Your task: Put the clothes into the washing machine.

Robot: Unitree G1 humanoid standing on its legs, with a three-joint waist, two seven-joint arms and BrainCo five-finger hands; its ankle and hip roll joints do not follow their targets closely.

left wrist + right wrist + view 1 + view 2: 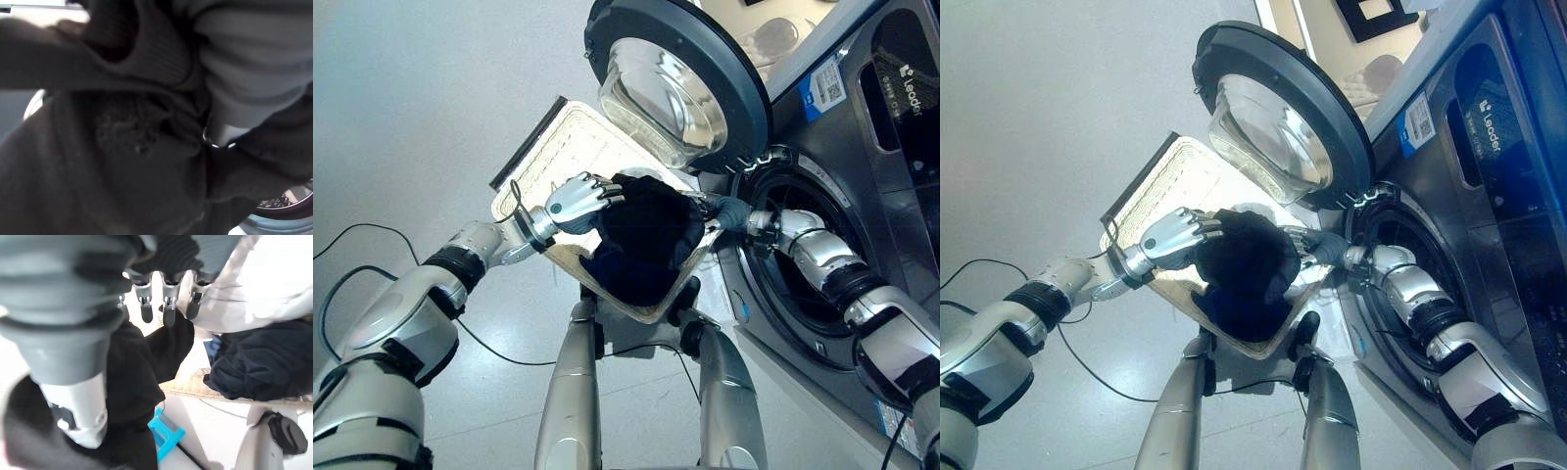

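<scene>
Clothes: I see a dark, nearly black bundle (pixel 646 240) heaped in the pale woven basket (pixel 570 137), bulging above its rim at the end nearest the washing machine (pixel 862 147).
Basket: it is tilted, resting in front of the machine, with a dark band along its far edge.
Left hand: my left hand (pixel 578 199) lies on the bundle's left side, fingers (pixel 607 188) curled into the cloth.
Right hand: my right hand (pixel 1304 240) reaches from the drum side, fingers (pixel 168 313) spread open at the bundle's right edge; the arm passes in front of the drum opening (pixel 803 196).
Door: the round machine door (pixel 680 78) stands open, its glass bowl just above the basket.
Head views: they give me the whole layout, both hands flanking the pile and the pile outside the drum.
Left wrist view: very close, I get the fabric itself, soft, fuzzy and folded with a ribbed knit edge (pixel 161 54); I cannot make out my fingers here.
Right wrist view: a second heap of dark navy cloth (pixel 259 364) lies on the basket rim (pixel 195 384), a blue piece (pixel 166 431) on the floor beneath, and black cloth hangs under my fingers.
</scene>
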